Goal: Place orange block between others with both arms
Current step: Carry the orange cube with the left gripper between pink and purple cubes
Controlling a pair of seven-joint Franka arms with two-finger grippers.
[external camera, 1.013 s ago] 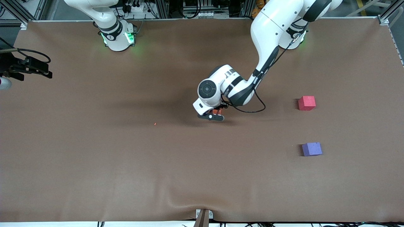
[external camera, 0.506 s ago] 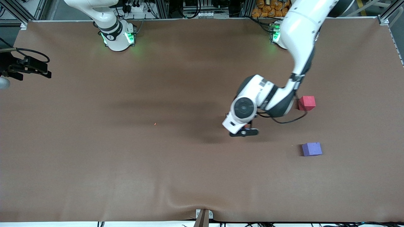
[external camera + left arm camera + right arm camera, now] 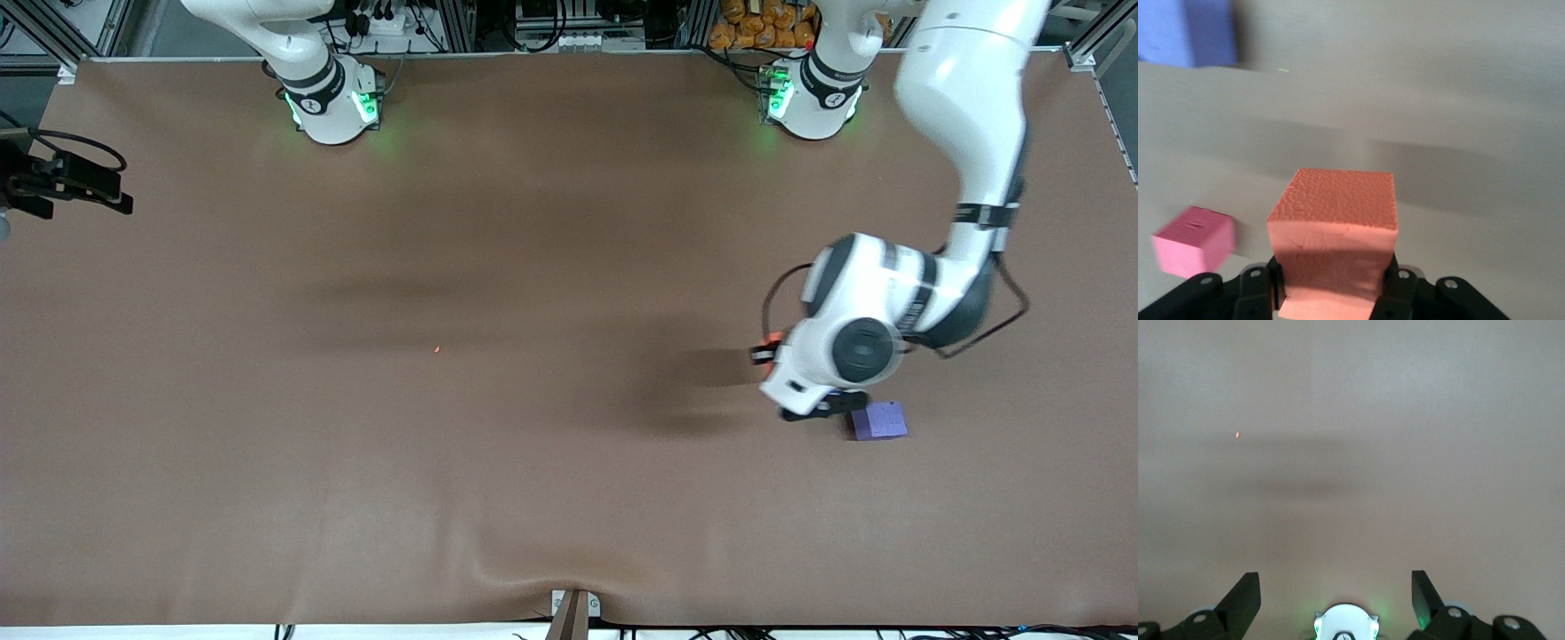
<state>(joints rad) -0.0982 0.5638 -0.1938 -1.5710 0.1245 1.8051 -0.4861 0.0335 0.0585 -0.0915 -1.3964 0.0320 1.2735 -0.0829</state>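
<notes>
- The left arm (image 3: 969, 133) reaches down from its base and bends at the wrist, so its left claw (image 3: 1335, 293) hangs above the desk (image 3: 444, 444) at the left arm's end.
- That claw is pinching the orange block (image 3: 1335, 247) — the cube sits upright between the fingers, lifted off the surface.
- In the front view only a sliver of orange shows beside the wrist; the rest is hidden under the arm.
- The purple-blue cube (image 3: 878, 420) lies on the desk just beside the claw, partly under it.
- The pinkish-red cube (image 3: 1195, 241) shows in the left wrist view, on the desk near the held block; from the front the arm covers it.
- The right claw (image 3: 1336, 593) waits at the right arm's end — fingers spread, nothing between them.
- A tiny orange speck (image 3: 436, 348) lies mid-desk.
</notes>
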